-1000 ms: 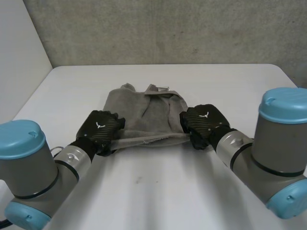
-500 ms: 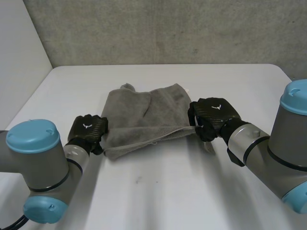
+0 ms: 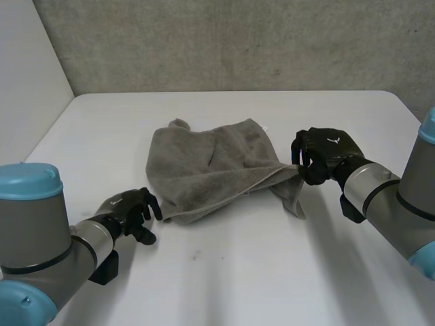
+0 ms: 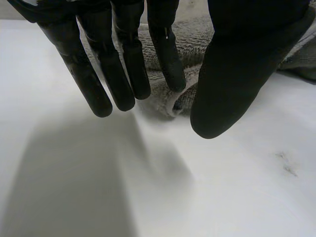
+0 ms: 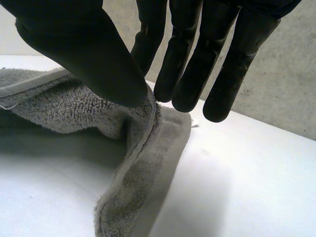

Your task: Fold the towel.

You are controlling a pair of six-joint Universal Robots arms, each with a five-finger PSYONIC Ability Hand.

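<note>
In the head view, the grey towel (image 3: pixel 211 170) was seen lying rumpled and partly doubled over in the middle of the white table (image 3: pixel 238 272). The left hand (image 3: pixel 129 212) was held just beside its near left corner, apart from the cloth, with fingers loosely spread and nothing in them. The right hand (image 3: pixel 329 153) was set at the right corner, which was drawn up off the table toward it, a flap hanging beneath.

In the left wrist view, the fingers (image 4: pixel 123 64) were shown straight and released, with the towel (image 4: pixel 173 101) lying untouched just past the fingertips.

In the right wrist view, an edge of the towel (image 5: pixel 64 106) was seen raised to the right hand (image 5: pixel 84 49), where it appeared to be pinched between thumb and fingers.

The step in hand was judged to be the stretching-out of the towel before a fold, with one corner held. The near left corner would need to be taken by the left hand, so that the edge could be carried evenly.

The table was smooth, with a faint mark (image 3: pixel 197 256) near the front. A rough grey wall (image 3: pixel 238 41) stood behind it.
</note>
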